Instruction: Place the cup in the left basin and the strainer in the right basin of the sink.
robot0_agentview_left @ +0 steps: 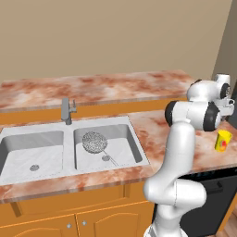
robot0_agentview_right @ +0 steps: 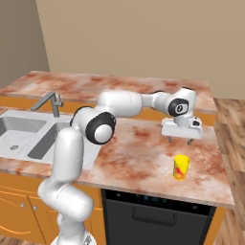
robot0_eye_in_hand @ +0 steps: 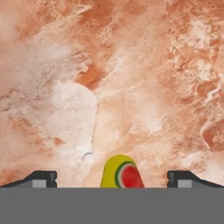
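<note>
counter (robot0_agentview_right: pixel 143 153): marbled red-brown stone, carries everything; the tool hangs over its bare stretch, far side from the sink
sink (robot0_agentview_left: pixel 69 172): double sink with pale rim and grey faucet (robot0_agentview_left: pixel 67 110) at the back; well apart from the tool, off toward the arm's base side in the right base view
left basin (robot0_agentview_left: pixel 18 152): nothing in it but the drain; the farthest thing from the tool and where the cup has to go
right basin (robot0_agentview_left: pixel 125 148): the nearer of the pair to the tool; already holds the strainer
strainer (robot0_agentview_left: pixel 95 141): round wire mesh lying on the basin floor, thin handle running toward the front of the basin; this half of the task looks done
tool (robot0_agentview_right: pixel 181 139): released, fingers spread wide, nothing between them; pointing down at the counter, raised above it
cup (robot0_agentview_right: pixel 181 167): small, yellow, red mark on its side; upright on the counter, long axis vertical
key relation: cup sits below the tool and nearer the counter's front edge than the tool; not touching. In the hand view the cup (robot0_eye_in_hand: pixel 122 172) shows at the bottom, roughly centred between the two finger tips
next move (judgement): come forward and down so the fingers straddle the cup, clench, then a long carry past the right basin to the left one
risk (judgement): small light cup, a finger clipping it on the way down could tip it
</note>
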Robot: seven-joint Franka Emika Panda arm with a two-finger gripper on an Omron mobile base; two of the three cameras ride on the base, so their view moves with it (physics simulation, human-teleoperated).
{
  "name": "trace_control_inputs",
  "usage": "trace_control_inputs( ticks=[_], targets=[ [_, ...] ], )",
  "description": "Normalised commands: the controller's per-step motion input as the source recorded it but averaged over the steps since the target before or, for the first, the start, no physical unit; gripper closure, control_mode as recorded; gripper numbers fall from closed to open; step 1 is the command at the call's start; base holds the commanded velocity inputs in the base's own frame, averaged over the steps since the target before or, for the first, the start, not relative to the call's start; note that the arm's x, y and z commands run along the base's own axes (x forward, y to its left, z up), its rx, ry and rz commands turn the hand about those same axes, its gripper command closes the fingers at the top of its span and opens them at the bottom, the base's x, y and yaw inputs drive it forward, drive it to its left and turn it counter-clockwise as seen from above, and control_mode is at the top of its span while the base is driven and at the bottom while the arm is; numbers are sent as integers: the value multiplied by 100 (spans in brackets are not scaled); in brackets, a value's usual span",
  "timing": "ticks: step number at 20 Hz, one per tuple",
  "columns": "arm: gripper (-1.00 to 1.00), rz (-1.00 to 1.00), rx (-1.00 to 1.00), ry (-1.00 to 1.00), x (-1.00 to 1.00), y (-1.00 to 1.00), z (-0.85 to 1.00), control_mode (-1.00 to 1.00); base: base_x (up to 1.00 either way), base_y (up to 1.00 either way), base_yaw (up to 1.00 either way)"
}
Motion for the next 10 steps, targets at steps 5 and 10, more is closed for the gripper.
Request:
trace_control_inputs(
  ticks=[5, 10],
  targets=[
    [-100, -8, -1, 2, -39, 6, 6, -100, 0, 0, 0],
    [-100, -6, 0, -1, -15, 0, -6, -100, 0, 0, 0]
  ],
)
